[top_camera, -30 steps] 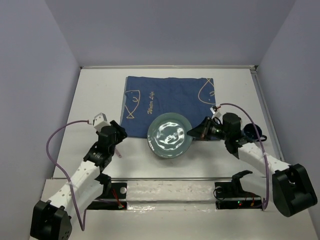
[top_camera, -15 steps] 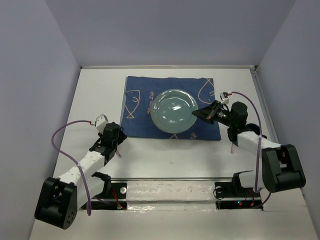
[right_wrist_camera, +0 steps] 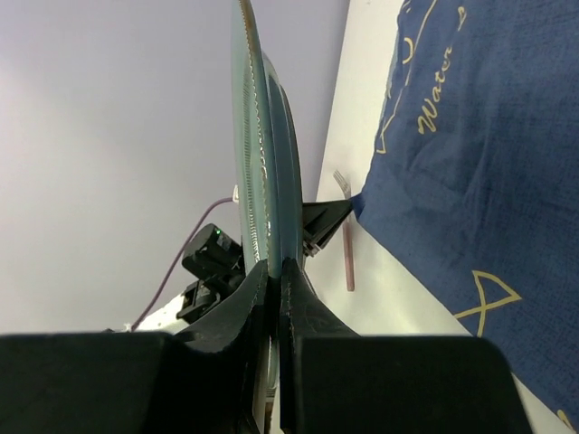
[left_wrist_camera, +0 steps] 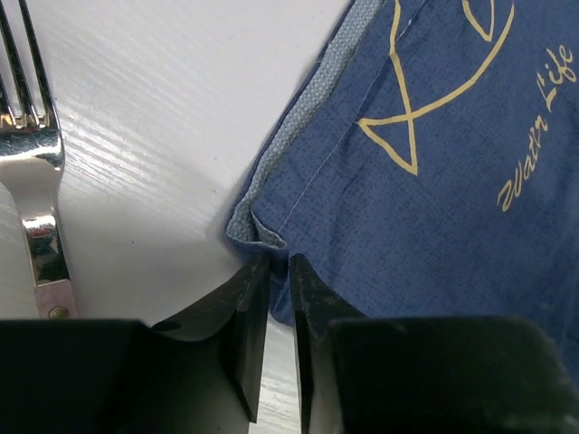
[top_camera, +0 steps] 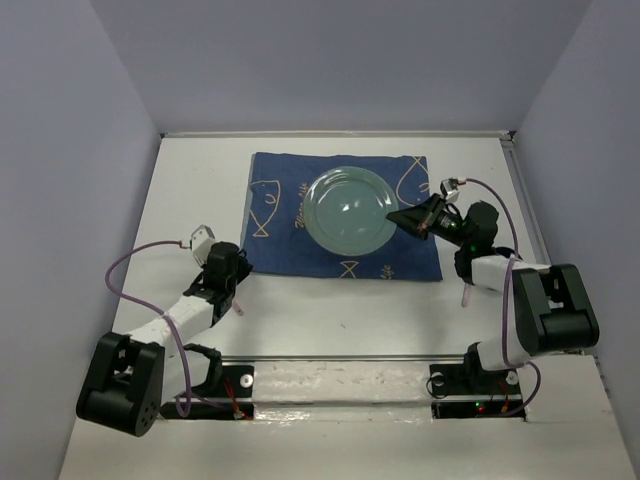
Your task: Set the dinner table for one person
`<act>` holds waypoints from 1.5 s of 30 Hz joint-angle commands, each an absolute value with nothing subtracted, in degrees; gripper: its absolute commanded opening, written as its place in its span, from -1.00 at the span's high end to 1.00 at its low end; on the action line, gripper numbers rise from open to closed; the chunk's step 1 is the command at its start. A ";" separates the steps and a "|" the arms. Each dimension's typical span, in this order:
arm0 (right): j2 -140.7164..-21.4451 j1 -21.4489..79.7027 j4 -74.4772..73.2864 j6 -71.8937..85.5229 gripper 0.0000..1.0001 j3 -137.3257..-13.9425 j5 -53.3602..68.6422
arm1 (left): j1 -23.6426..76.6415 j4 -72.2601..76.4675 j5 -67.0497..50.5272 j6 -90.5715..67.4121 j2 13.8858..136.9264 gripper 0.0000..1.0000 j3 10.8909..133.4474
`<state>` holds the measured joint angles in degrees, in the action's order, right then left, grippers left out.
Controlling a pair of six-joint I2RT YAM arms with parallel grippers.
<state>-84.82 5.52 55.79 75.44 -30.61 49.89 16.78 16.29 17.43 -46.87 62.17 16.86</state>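
My right gripper (top_camera: 400, 217) clamps the plate (top_camera: 348, 208) above the cloth (top_camera: 285, 245). My left gripper (left_wrist_camera: 271, 268) pinches its corner on the dinner table (top_camera: 330, 310).

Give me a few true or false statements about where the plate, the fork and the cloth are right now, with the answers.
1. The right gripper holds the plate by its rim. True.
2. The fork lies on the blue cloth. False: it lies on the white table, left of the cloth.
3. In the top view the plate is over the cloth. True.
4. The left gripper is wide open. False: its fingers are nearly together at the cloth's near left corner.
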 commanded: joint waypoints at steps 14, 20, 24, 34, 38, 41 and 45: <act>-85.07 5.36 60.73 73.39 1.00 -37.18 50.63 | 16.79 18.11 14.86 -50.53 56.08 1.00 11.43; -88.15 5.36 56.70 70.14 1.00 -39.54 49.57 | 18.63 13.64 15.38 -51.68 49.58 1.00 10.81; -91.05 5.36 54.67 68.29 1.00 -41.30 48.96 | 19.51 11.35 15.21 -51.85 46.76 1.00 11.60; -97.99 7.12 47.46 62.84 1.00 -47.11 45.88 | 19.78 6.34 15.20 -50.63 36.49 0.49 10.54; -99.40 7.65 48.69 63.63 1.00 -47.72 45.44 | 19.78 2.73 17.22 -45.80 32.79 -0.90 16.77; -101.33 7.65 48.60 63.89 1.00 -49.65 45.44 | 19.77 1.06 18.28 -40.62 32.34 -0.98 25.19; -103.97 8.17 48.34 64.07 1.00 -51.42 44.56 | 19.78 1.05 17.23 -34.73 32.96 -0.98 30.94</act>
